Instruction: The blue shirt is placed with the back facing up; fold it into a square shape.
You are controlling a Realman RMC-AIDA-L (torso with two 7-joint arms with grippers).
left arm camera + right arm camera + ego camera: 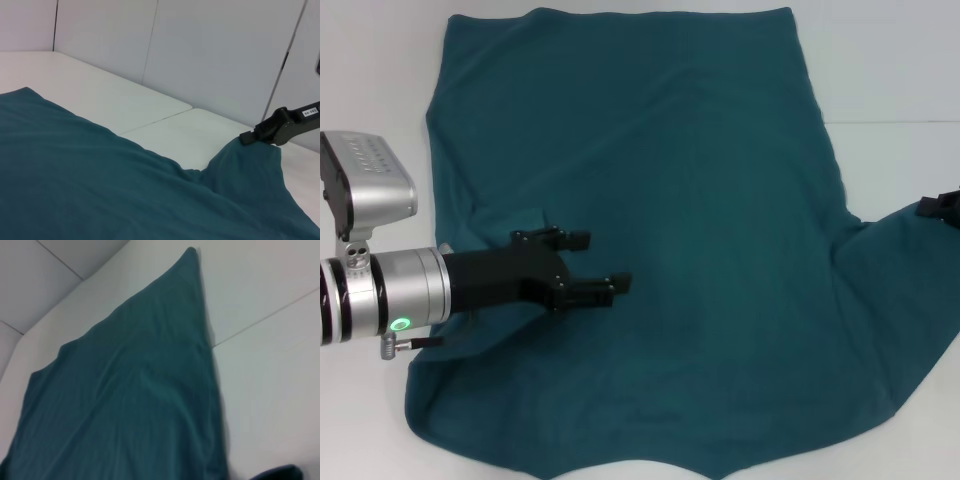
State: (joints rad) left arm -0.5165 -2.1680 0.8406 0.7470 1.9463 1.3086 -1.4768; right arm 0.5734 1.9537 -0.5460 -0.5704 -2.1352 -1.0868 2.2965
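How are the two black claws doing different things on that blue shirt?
The left gripper hovers over the blue shirt near its middle, fingers open and holding nothing. The right gripper sits at the shirt's right edge, pinching the sleeve and lifting it off the white table. Both are black and far smaller than the shirt.

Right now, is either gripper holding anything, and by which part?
The right gripper pinches the blue shirt at its right sleeve tip, lifted off the table. The left gripper is open over the shirt's left side, holding nothing.
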